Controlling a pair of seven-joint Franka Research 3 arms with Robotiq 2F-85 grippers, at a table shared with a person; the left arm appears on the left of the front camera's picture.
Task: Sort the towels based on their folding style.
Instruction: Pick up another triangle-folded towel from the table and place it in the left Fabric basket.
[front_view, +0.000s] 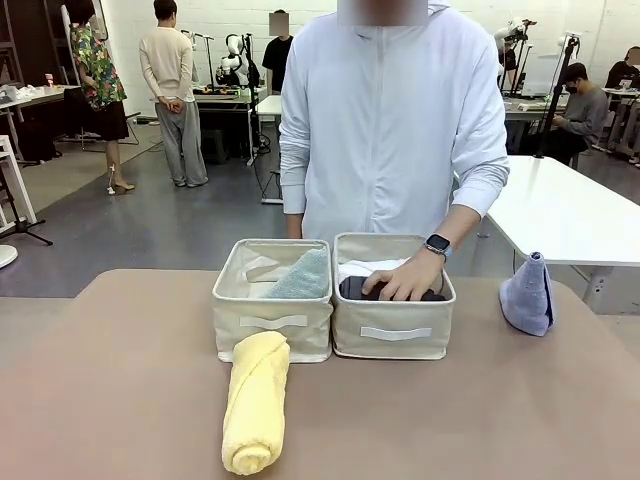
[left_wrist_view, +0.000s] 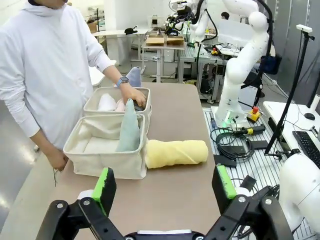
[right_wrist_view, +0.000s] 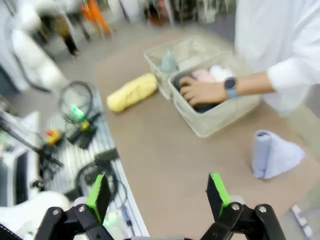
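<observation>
Towels like these should be light, soft and squashy, so I judge that where I grip matters more than how hard. My left gripper (left_wrist_view: 164, 186) is spread wide and empty above the table (left_wrist_view: 175, 200). The yellow roll (left_wrist_view: 176, 153) lies ahead of it, well beyond the fingertips, with one end against the near bin (left_wrist_view: 100, 165). That roll looks loosely wound and would likely sag or unwind if taken by an end. I would pinch it across the middle, deep enough to catch several layers.

The green cone (left_wrist_view: 129, 127) stands in the near bin, beside the roll. In the far bin (left_wrist_view: 97, 106) a person's hand (left_wrist_view: 136, 97) rests on a dark roll (front_view: 352, 288) next to pale rolls (left_wrist_view: 107, 102).

My right gripper (right_wrist_view: 157, 192) is wide apart too, holding nothing, high over the table. The blue cone (right_wrist_view: 274, 155) sits ahead of it and off to one side, apart from the bins. Its tip would probably collapse under the pads. Low on the body, where the cloth is thickest, seems the safer hold.
</observation>
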